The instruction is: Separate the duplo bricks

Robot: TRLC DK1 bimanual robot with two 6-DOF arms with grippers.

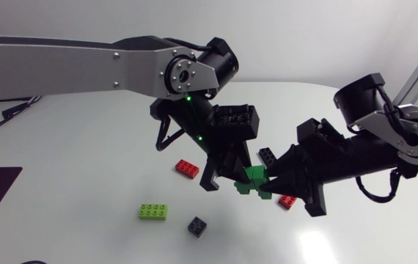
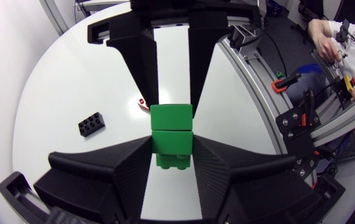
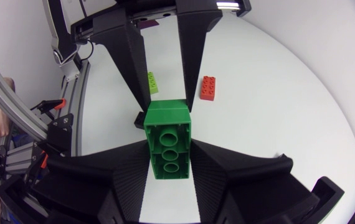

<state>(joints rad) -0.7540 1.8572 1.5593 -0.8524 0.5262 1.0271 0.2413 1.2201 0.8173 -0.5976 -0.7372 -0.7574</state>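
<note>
Left hand (image 2: 172,155) and right hand (image 3: 168,155) clamp green duplo stack (image 1: 251,178) above white table (image 1: 84,147); red brick (image 1: 187,168) at its ten o'clock.

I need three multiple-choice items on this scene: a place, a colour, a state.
1. The green bricks are: A lying flat; B held above the table by left tool and right tool; C in one tool only.
2. The brick beside the small black brick is: A lime; B blue; C yellow.
3. The green bricks are: A joined; B apart; C crushed.
Key: 1 B, both tools clamp them; 2 A, it is the lime brick; 3 A, they sit stacked.
</note>
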